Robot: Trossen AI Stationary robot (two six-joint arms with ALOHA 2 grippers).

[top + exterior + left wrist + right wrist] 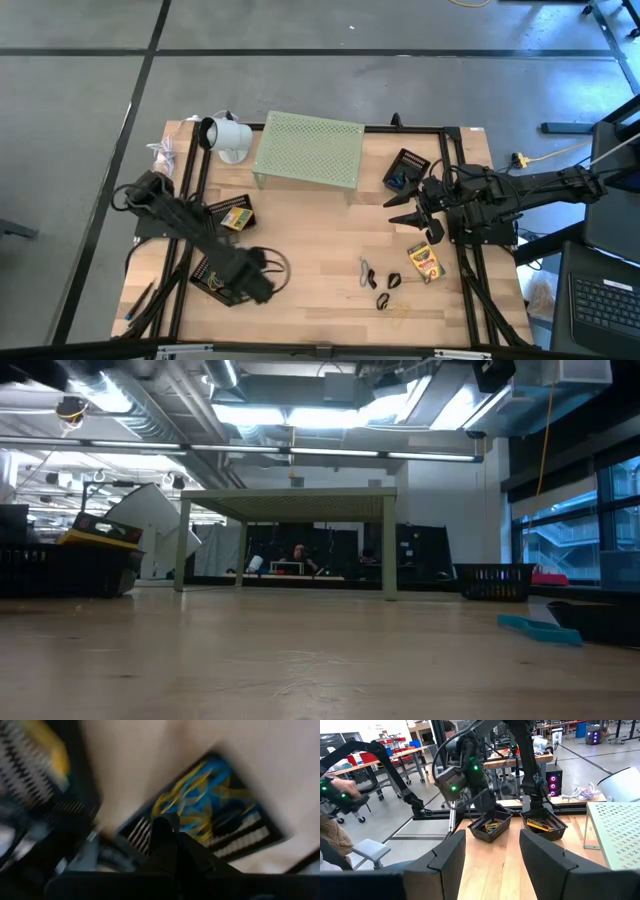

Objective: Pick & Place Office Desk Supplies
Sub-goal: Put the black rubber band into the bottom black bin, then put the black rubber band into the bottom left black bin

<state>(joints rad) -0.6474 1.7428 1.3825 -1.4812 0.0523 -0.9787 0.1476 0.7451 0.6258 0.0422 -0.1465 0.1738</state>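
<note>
My left gripper [262,287] is at the near left, beside a black mesh basket [218,280]. In the left wrist view its fingers [162,827] look shut and empty above that basket [210,805], which holds yellow and blue rubber bands. My right gripper [410,215] hovers open and empty at the right, its fingers [450,855] wide apart. A yellow-green card box [423,262] lies flat on the table near it. Black binder clips [368,272] and thin rubber bands [400,308] lie loose nearer the front edge. A second yellow box [236,217] sits in another basket at the left.
The pale green perforated riser [308,150] stands at the far middle, with the white cup-shaped object [228,135] to its left. A third black basket [405,170] sits at the far right behind my right gripper. Bare wood lies in the table's middle.
</note>
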